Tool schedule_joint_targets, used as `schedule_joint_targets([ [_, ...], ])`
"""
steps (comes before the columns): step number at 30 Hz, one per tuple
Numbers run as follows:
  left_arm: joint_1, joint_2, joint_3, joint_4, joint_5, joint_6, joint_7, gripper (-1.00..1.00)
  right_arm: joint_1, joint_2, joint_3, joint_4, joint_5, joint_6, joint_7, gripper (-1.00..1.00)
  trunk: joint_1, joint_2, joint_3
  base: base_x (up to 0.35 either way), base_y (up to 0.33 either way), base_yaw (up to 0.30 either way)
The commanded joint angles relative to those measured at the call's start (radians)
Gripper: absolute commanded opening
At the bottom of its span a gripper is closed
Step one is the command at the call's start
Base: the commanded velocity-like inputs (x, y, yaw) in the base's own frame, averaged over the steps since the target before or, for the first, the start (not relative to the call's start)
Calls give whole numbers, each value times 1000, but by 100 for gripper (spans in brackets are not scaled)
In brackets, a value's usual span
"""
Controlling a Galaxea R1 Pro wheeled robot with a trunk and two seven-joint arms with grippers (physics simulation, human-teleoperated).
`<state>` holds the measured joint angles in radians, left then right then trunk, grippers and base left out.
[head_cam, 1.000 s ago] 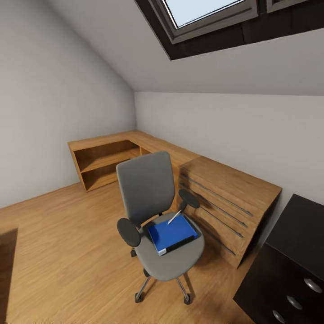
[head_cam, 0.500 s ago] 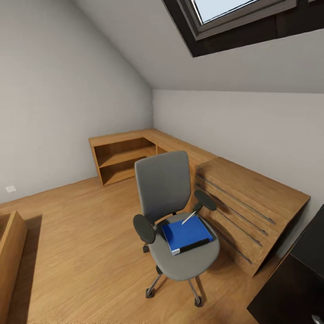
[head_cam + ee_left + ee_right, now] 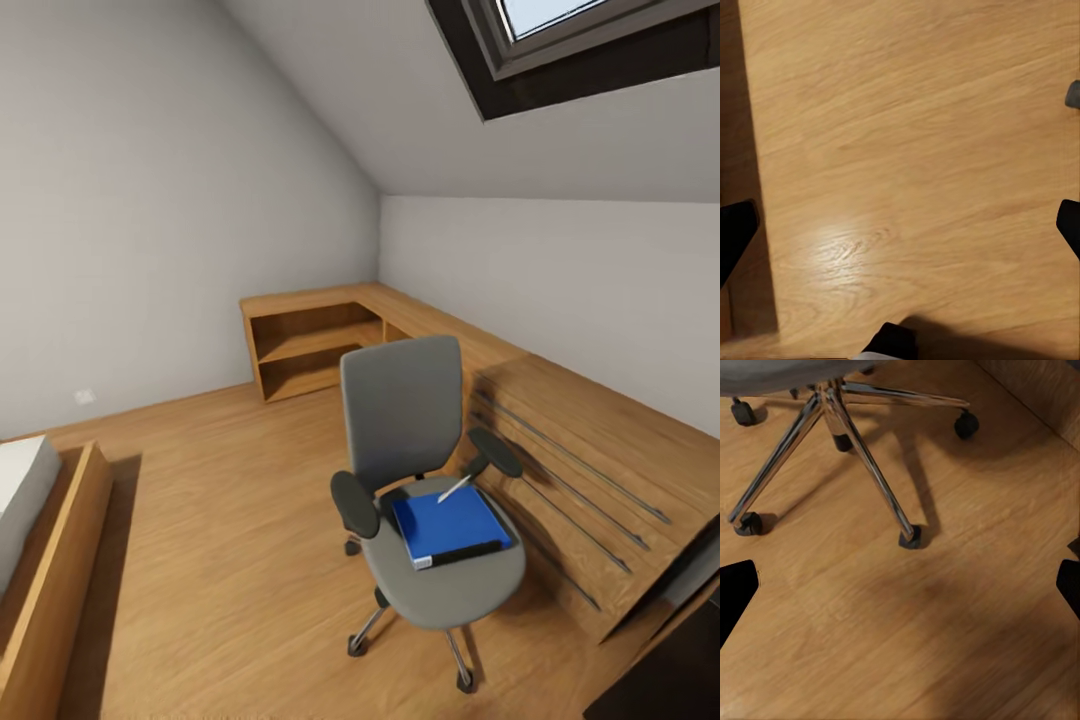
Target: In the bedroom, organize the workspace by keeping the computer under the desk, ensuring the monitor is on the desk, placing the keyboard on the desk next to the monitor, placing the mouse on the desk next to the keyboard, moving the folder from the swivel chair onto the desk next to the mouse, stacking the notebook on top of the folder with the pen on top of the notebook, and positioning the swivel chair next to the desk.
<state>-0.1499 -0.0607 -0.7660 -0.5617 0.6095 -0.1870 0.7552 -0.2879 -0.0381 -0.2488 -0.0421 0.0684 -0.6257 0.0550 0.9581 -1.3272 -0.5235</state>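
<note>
down at floor level, the left gripper (image 3: 900,225) hangs over bare wooden floor (image 3: 915,135), its jaws spread wide with one dark fingertip (image 3: 735,232) at each side of the left wrist view and nothing between them. the right gripper (image 3: 900,585) hangs likewise over the floor boards, jaws wide apart and empty, and just ahead of it stands the chrome five-star base (image 3: 840,427) of the swivel chair, its black casters resting on the wood.

from the head view, the swivel chair (image 3: 415,480) stands on the floor in the middle of the room, its tall grey back upright and its black armrests to either side. on its seat lies the folder (image 3: 450,527), flat and bright blue, with a dark edge and a small white label at the near corner. a slim pale pen (image 3: 455,488) lies tilted across the folder's far edge, by the armrest.

just beside the chair, on its right, a light wood cabinet (image 3: 590,470) with long bar handles runs along the wall. further back it joins an open wooden shelf unit (image 3: 310,345) in the corner. off to the left, the wooden side of a bed (image 3: 60,560) edges in. high overhead, a skylight (image 3: 580,40) sits in the sloping ceiling.
</note>
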Motion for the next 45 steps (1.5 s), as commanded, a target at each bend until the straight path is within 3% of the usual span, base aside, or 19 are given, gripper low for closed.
schedule_joint_targets([
  [1,-1,1,-8,0,10,-6,6,100,0,0,-9,1,7,-3,5,100,0,-1,-1,0,0,252],
  [11,-1,1,-7,0,10,-6,6,100,0,-1,-9,0,7,-6,5,100,0,-1,2,0,0,209],
  [18,-2,1,-6,0,10,-10,6,100,0,-3,-9,-1,7,-6,5,100,0,-1,11,14,39,-21],
  [24,-2,2,-4,0,10,-66,6,100,0,-3,-10,-1,7,-5,5,100,0,-1,11,135,189,-7],
  [32,-1,1,-7,0,9,-66,6,100,0,-4,-10,-1,7,-5,4,100,0,-1,11,114,99,0],
  [45,-2,2,-5,0,12,-66,7,100,0,-46,-14,-1,3,-6,-2,100,0,-1,11,64,51,0],
])
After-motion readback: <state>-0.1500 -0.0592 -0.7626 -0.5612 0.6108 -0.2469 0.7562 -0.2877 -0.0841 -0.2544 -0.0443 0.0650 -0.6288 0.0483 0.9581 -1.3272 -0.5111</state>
